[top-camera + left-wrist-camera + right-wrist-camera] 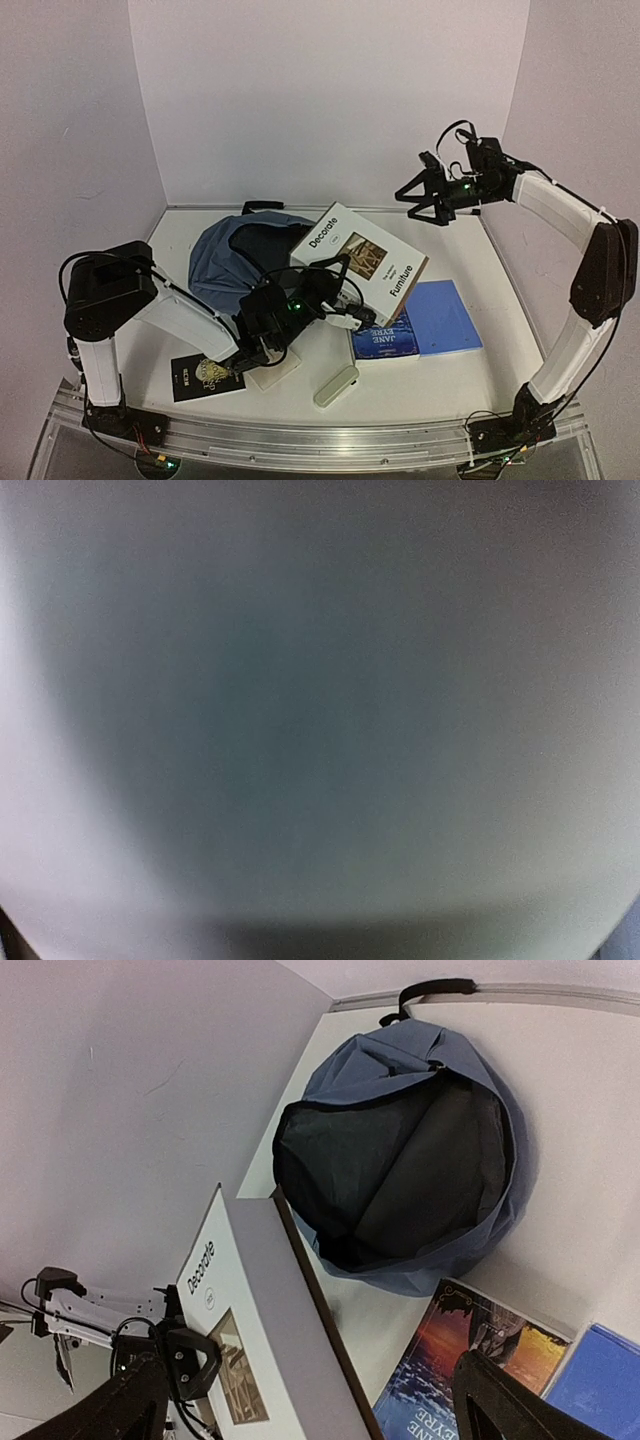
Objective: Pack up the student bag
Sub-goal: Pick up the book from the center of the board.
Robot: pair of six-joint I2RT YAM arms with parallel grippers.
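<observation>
The slate-blue student bag [225,258] lies at the back left of the table, its dark mouth open toward the right; it also shows in the right wrist view [360,1060]. My left gripper [322,290] is shut on the lower edge of a white "Decorate Furniture" book [365,255] and holds it tilted up beside the bag's mouth. One of its black fingers [190,1360] lies on the book's cover [270,1320]. The left wrist view is all grey blur. My right gripper [425,200] hangs high at the back right, open and empty [320,1415].
A "Jane Eyre" book [385,340] and a flat bright-blue notebook [445,315] lie right of centre. A black booklet [205,375], a flat white pad [275,368] and a small white case [337,385] lie near the front edge. Walls close the back and sides.
</observation>
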